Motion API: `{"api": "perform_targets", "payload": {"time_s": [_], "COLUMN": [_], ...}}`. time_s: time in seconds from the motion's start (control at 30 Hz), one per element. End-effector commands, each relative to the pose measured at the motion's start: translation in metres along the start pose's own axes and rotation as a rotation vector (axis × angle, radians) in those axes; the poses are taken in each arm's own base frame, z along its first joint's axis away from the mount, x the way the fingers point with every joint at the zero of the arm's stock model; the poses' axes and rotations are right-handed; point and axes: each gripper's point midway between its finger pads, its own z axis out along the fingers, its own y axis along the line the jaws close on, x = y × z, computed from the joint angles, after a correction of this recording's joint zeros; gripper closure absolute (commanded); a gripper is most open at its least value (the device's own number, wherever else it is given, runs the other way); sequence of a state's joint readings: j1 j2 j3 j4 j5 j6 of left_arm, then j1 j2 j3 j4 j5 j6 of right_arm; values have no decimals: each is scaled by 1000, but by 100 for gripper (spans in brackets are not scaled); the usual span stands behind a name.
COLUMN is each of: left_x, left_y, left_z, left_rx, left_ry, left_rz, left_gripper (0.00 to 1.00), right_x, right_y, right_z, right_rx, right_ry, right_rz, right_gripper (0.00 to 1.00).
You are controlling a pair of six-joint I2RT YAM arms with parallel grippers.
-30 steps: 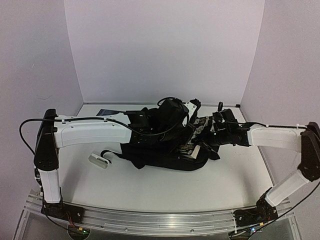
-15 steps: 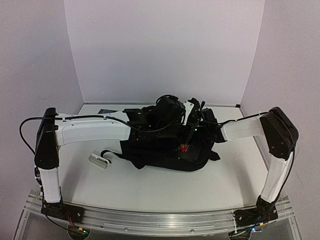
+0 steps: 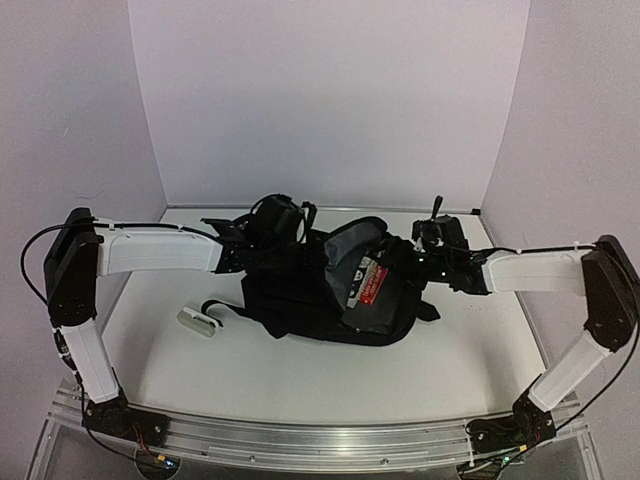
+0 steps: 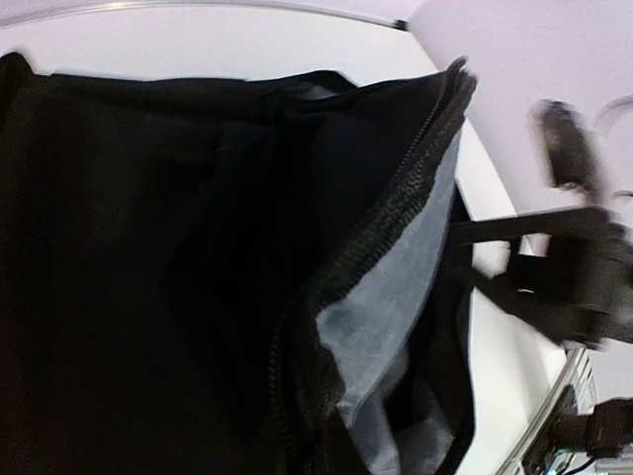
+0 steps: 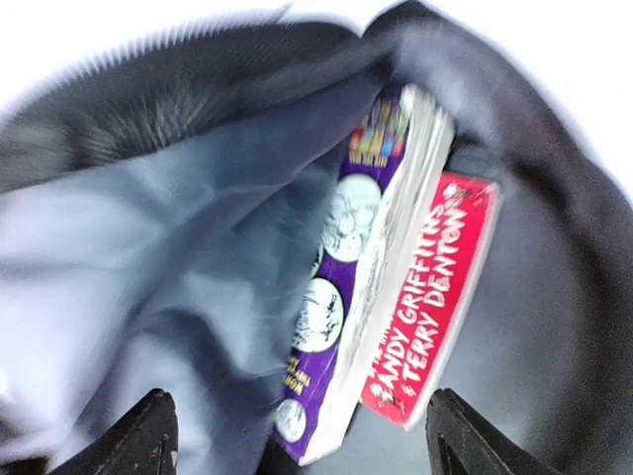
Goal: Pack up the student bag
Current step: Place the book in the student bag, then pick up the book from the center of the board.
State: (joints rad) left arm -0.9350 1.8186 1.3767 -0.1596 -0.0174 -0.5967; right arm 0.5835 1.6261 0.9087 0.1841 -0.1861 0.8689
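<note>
The left gripper (image 3: 298, 218) had drawn back leftward to the upper-left edge of the student bag (image 3: 300, 295), jaws closed; whether it pinched fabric could not be told. The bag lay mid-table (image 3: 300, 375), its grey-lined mouth now uncovered, with a purple book (image 5: 331, 297) and a red book (image 5: 435, 297) inside. The right gripper (image 3: 432, 235) had pulled out rightward, just beside the mouth, fingers wide apart and empty.

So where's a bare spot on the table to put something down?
The biggest bare patch of table is at the front, between the black bag and the near edge. There's more on the right, beside the bag. The front left has less room, because a small white thing lies there. The back middle is crowded by the bag.
</note>
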Motion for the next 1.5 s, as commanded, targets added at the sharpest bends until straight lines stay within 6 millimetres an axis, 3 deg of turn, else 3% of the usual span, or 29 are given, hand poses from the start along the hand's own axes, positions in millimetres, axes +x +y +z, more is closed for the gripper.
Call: {"api": "perform_targets", "payload": {"time_s": [0.0, 0.07, 0.1, 0.17, 0.23, 0.3, 0.4, 0.53, 0.7, 0.87, 0.93, 1.07, 1.23, 1.47], "left_x": [0, 1, 0, -3, -12, -22, -37, -69, -94, -100, -102, -103, -89, -91], "left_y": [21, 22, 20, 17, 22, 39, 77, 169, 279, 370, 397, 431, 462, 480], "left_z": [-15, -23, -29, -42, -58, -73, -90, -113, -137, -147, -145, -125, -99, -81], "left_rx": [19, 53, 72, 93, 85, 63, 6, -146, -280, -375, -388, -389, -436, -446], "left_ry": [21, 30, 31, 41, 42, 52, 56, -5, -144, -309, -351, -342, -302, -303], "left_rz": [-154, -147, -125, -69, -16, 1, 0, -138, -430, -681, -728, -771, -817, -823], "left_gripper": [84, 66, 49, 26, 10, 1, 0, 0, 0, 1, 4, 10, 20, 33], "right_x": [-22, -27, -30, -40, -49, -59, -70, -68, -45, -22, -16, -11, -13, -11], "right_y": [-5, -4, -2, 7, 18, 37, 65, 84, 98, 112, 117, 123, 124, 117], "right_z": [-46, -65, -74, -96, -113, -128, -138, -130, -103, -83, -79, -76, -77, -77], "right_rx": [68, 85, 86, 87, 85, 62, 20, 5, 22, 20, 14, 9, 12, 26], "right_ry": [-130, -156, -166, -205, -223, -244, -264, -259, -209, -161, -149, -143, -152, -152], "right_rz": [-22, -38, -51, -77, -123, -163, -196, -217, -256, -292, -301, -310, -312, -315], "right_gripper": [14, 12, 11, 10, 10, 9, 9, 9, 9, 9, 9, 9, 9, 9]}}
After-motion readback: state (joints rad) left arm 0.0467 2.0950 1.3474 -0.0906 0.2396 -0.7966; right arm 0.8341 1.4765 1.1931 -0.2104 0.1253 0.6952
